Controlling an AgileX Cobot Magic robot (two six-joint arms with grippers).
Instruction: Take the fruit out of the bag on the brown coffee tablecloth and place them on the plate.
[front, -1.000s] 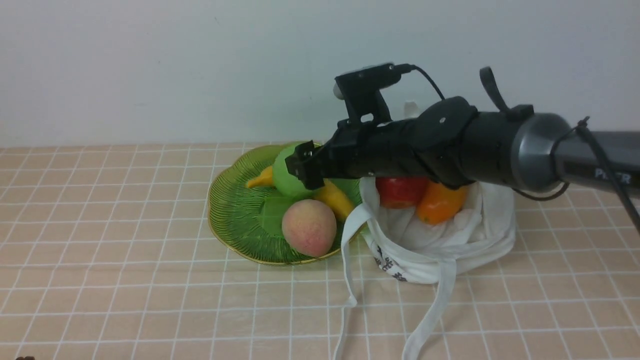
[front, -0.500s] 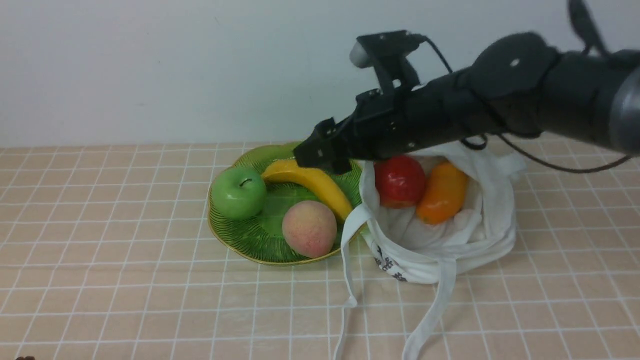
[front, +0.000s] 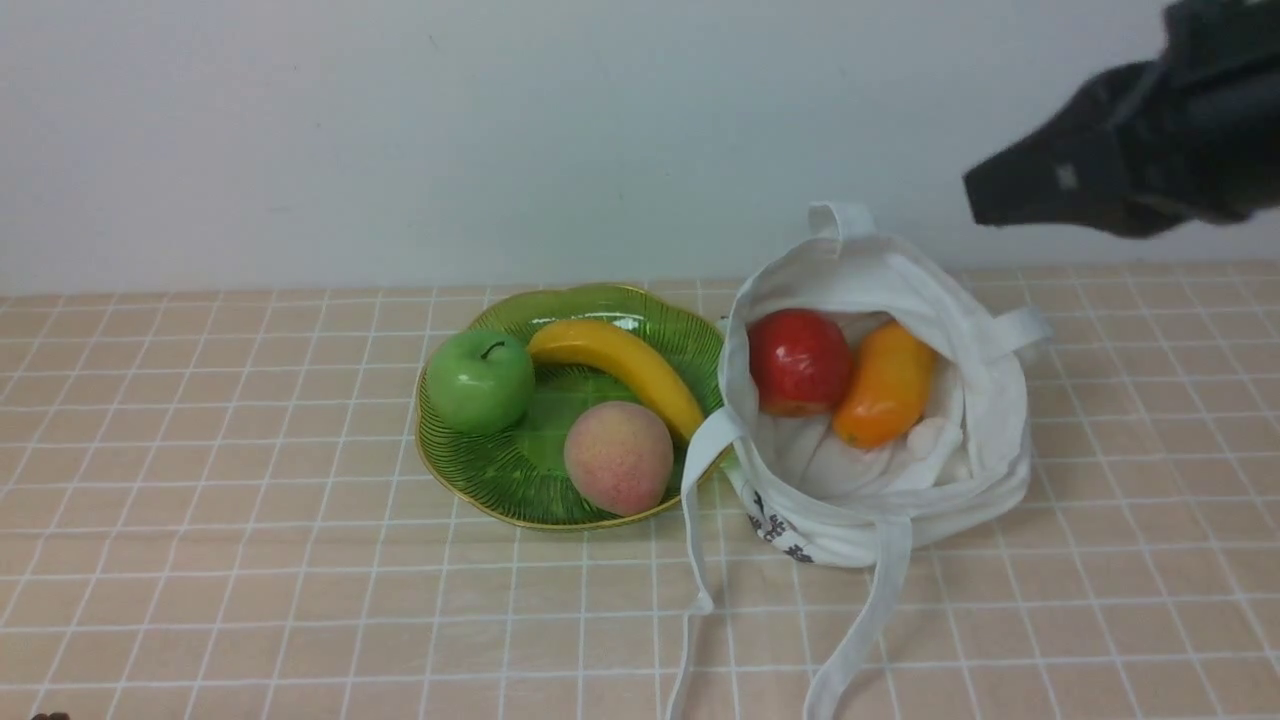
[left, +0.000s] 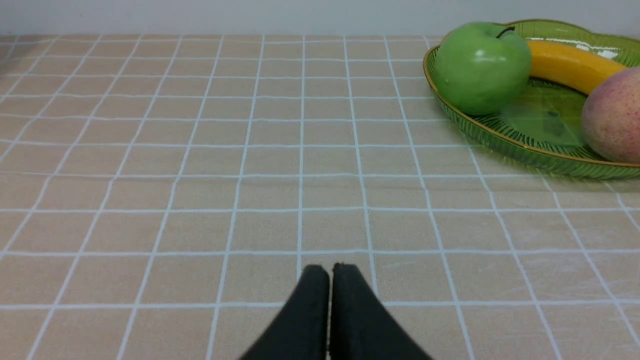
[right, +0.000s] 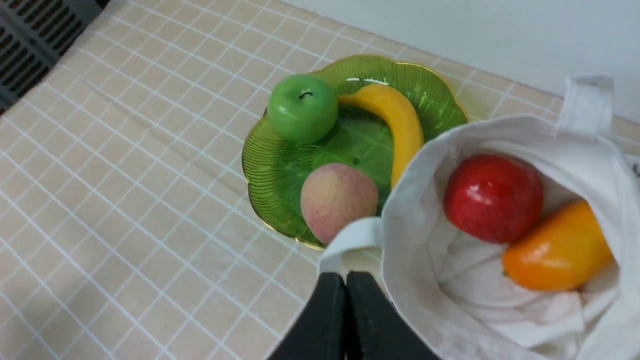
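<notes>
Peach-brown grid tablecloth (front: 250, 560) carries two items: green glass plate (front: 447, 478) on left, white cloth bag (front: 965, 470) just beside it on right.

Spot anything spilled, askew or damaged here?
Nothing spilled or damaged. One oddity: the bag slumps against the plate, with a strap lying across its rim. The red apple and orange fruit sit inside the bag.

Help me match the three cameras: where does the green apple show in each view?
Front view: green apple left of centre, on the plate's left side.
Left wrist view: green apple at the plate's end, partly hiding the banana.
Right wrist view: green apple on the plate's side away from the bag.
Shared landmark: the banana, right next to the apple.
</notes>
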